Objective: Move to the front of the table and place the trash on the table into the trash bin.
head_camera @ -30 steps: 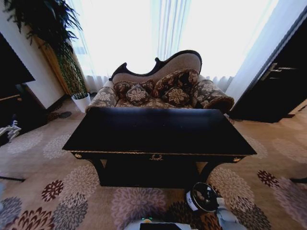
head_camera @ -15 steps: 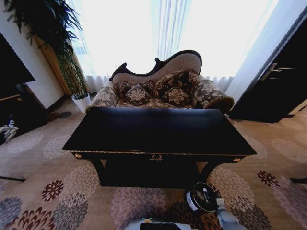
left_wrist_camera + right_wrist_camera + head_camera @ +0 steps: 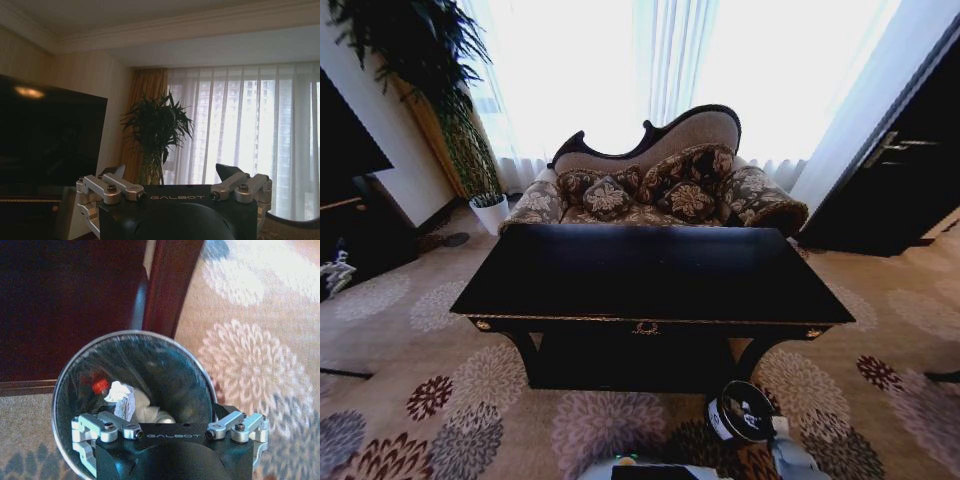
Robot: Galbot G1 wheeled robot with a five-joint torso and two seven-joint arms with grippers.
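R gripper (image 3: 167,412) hangs right over the mouth of the trash bin (image 3: 62,390). Its links are spread wide, so we read it as apart w/ nothing held. The trash we can see sits inside the bin: a crumpled white paper wad (image 3: 120,401), more pale stuff next to it, and a small red bit (image 3: 100,386) we can't ID. In the head view the bin (image 3: 741,411) stands on the carpet just beside the robot's base, near the front R leg of the table (image 3: 650,272). L gripper (image 3: 171,172) is parked high w/ fingers (image 3: 114,170) apart, facing a plant (image 3: 156,127) and curtains. Main risk, as we judge it: the bin is light and sits v. close to both base and arm. Any pull-back that isn't straight up could hook the rim or the shiny liner and tip it, spilling the wad back out. A base turn could also nudge it into the table leg. Second worry: the table top is black and glossy, so a dark can could blend in. If we call it done w/o a closer look, smth may get left behind.
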